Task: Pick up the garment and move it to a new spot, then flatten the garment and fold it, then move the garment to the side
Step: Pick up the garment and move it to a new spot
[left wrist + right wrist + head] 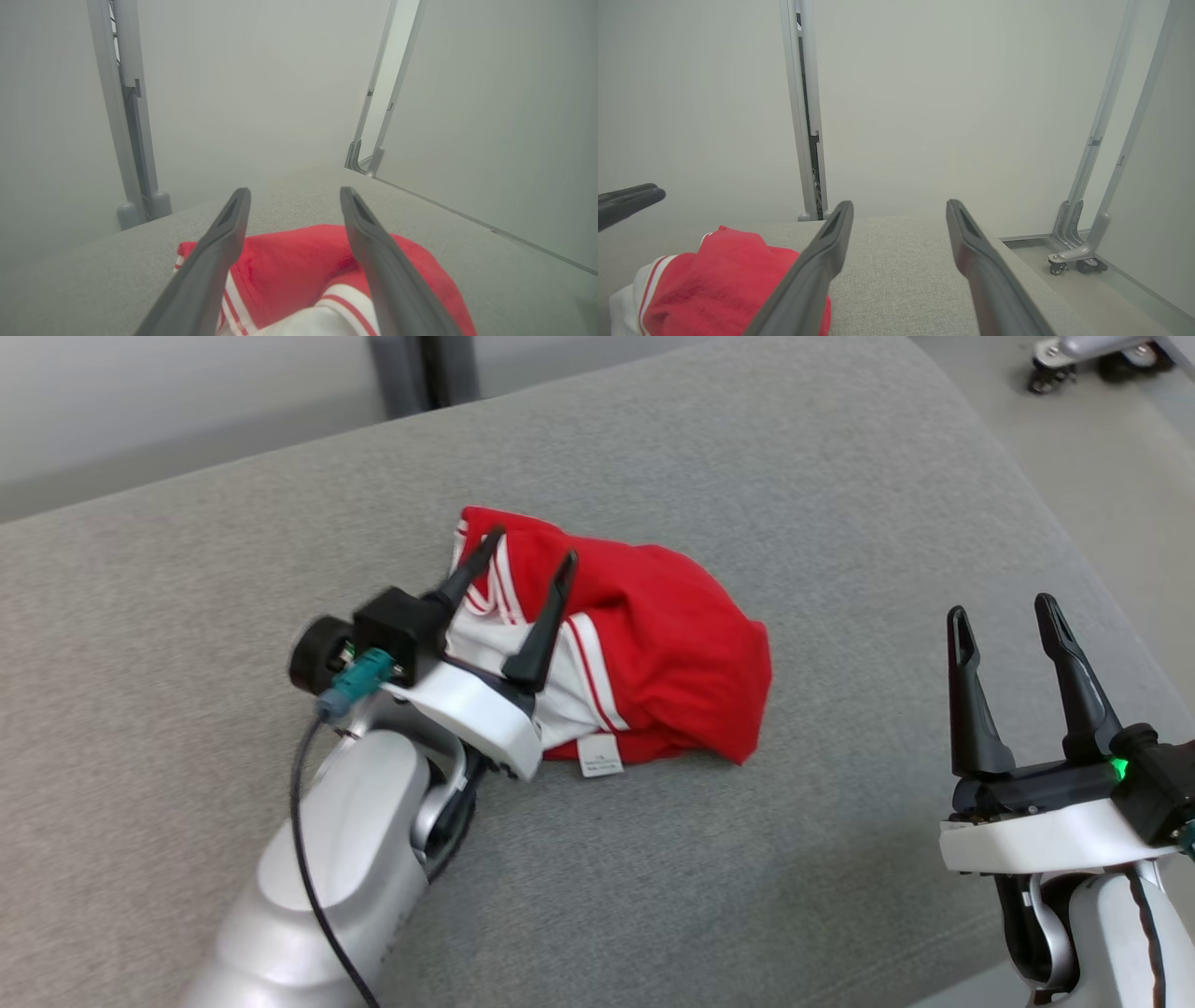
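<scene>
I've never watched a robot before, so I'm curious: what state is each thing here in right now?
Garment: crumpled in a heap on the grey cushion, unfolded.
Left gripper: open, poised over the garment's striped end, nothing held.
Right gripper: open, empty, off to the garment's side.

garment (653, 644) | red, white-striped | crumpled heap | on grey surface (747, 448)

Grey fabric surface (766, 457), crumpled red and white garment (653, 644) lying on it
</scene>
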{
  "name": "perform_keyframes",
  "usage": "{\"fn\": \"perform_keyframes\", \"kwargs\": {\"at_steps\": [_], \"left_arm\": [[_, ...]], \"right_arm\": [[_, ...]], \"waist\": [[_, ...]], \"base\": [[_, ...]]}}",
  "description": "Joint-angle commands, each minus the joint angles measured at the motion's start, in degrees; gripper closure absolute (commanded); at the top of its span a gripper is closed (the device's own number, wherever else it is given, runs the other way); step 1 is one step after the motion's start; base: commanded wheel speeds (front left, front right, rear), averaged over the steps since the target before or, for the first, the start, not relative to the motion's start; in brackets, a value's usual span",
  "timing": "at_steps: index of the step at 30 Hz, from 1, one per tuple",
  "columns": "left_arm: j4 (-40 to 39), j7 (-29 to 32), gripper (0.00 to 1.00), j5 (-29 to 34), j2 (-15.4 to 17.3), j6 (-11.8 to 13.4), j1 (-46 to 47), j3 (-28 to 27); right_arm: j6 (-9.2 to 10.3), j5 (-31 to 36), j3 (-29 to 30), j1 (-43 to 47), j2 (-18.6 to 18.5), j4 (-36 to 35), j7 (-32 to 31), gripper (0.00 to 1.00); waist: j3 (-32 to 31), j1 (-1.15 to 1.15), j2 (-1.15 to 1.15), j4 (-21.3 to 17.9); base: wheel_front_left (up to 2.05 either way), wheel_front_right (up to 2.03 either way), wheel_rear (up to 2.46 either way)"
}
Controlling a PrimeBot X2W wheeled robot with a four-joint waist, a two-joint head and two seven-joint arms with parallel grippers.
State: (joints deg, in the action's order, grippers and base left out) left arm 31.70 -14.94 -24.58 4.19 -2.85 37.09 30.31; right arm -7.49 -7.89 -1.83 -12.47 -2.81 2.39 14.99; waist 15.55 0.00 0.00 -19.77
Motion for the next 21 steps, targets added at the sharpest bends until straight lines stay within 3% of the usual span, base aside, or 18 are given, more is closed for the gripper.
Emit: {"fn": "perform_keyframes", "kwargs": {"at_steps": [1,14,21], "left_arm": [[-2.03,-0.28,0.0,0.92,0.53,0.63,0.44,-1.4],[-22.65,-0.22,0.0,10.16,2.89,3.89,-15.29,-16.18],[-30.86,-0.23,0.0,14.64,0.53,2.42,-26.27,-20.0]], "right_arm": [[0.0,0.58,0.46,-0.19,-0.21,-0.37,0.28,0.0],[0.0,2.65,-1.73,1.71,-2.47,-2.55,0.28,0.0],[0.0,3.45,-3.32,3.23,-3.62,-2.35,0.28,0.0]], "waist": [[-1.15,0.0,0.0,1.95],[-4.46,0.0,0.0,13.84],[-4.97,0.0,0.0,18.84]], "base": [[0.0,0.0,0.0],[0.0,0.0,0.0],[0.0,0.0,0.0]]}}
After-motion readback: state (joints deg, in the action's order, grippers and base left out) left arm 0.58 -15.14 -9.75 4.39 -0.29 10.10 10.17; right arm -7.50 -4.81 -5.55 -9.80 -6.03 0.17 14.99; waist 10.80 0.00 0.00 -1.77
